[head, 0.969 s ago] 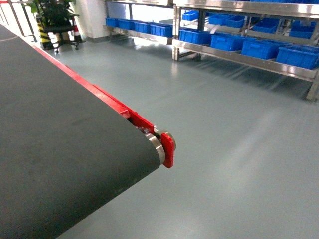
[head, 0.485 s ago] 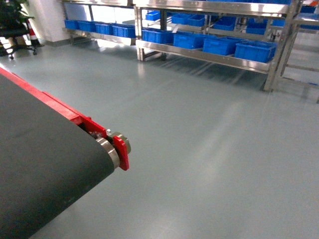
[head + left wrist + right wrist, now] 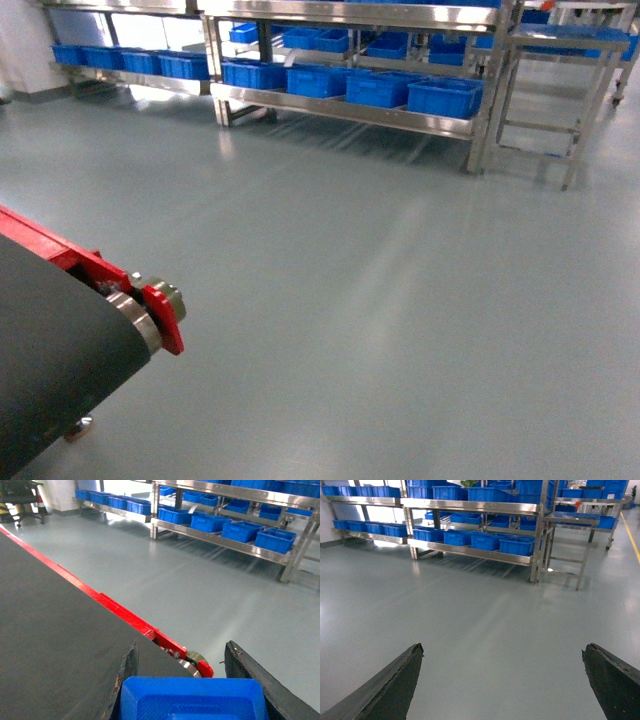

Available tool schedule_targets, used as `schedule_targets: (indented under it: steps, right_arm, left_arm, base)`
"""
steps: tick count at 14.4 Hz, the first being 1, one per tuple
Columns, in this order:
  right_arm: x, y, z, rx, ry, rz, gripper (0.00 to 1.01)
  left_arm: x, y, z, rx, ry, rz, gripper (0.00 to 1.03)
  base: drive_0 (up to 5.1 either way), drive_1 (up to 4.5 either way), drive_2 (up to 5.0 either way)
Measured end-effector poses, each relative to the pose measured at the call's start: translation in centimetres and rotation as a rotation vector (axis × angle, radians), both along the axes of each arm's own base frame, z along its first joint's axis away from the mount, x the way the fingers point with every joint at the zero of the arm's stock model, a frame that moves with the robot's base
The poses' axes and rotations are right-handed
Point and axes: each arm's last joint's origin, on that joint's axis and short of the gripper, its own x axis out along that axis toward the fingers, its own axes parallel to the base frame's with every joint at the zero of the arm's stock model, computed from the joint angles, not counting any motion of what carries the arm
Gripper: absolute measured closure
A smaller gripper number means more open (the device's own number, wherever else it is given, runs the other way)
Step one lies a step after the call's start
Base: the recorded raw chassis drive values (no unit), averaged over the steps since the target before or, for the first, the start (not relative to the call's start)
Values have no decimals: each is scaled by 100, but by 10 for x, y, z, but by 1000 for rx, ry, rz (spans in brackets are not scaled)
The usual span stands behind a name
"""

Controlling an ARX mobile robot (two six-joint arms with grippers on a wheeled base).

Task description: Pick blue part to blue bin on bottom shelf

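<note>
Now, left to right: matte dark conveyor belt [image 3: 50, 340] with red end plate [image 3: 165, 318]; left gripper [image 3: 182, 680] clamps the smooth, rounded blue part [image 3: 192, 698] above it. Right gripper [image 3: 502, 680] gapes, nothing between the fingers. Bottom shelf [image 3: 345, 110], shiny steel, carries blue bins [image 3: 440, 97]. Since the earlier frames the head view has swung right, so the belt and the rack appear further left.

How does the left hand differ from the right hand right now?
The left hand has a blue part between its fingers; the right hand holds nothing, its fingers spread wide. The left hand hangs over the conveyor belt, the right hand over bare floor. Both have dark fingers.
</note>
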Motion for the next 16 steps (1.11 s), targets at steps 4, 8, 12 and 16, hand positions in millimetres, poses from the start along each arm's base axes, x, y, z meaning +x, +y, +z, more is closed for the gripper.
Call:
schedule_targets:
  steps: [4,8,12,16]
  right_arm:
    - [0,0,0,0,0,0,3]
    - [0,0,0,0,0,0,3]
    - [0,0,0,0,0,0,3]
    - [0,0,0,0,0,0,3]
  left_arm:
    - [0,0,0,0,0,0,60]
    - [0,0,0,0,0,0,60]
    - [0,0,0,0,1,0,60]
    - [0,0,0,0,-1,0,60]
  base:
    - [-158,-158,-158]
    - [-157,-157,-157]
    - [-157,-157,-157]
    - [-157,-157,-157]
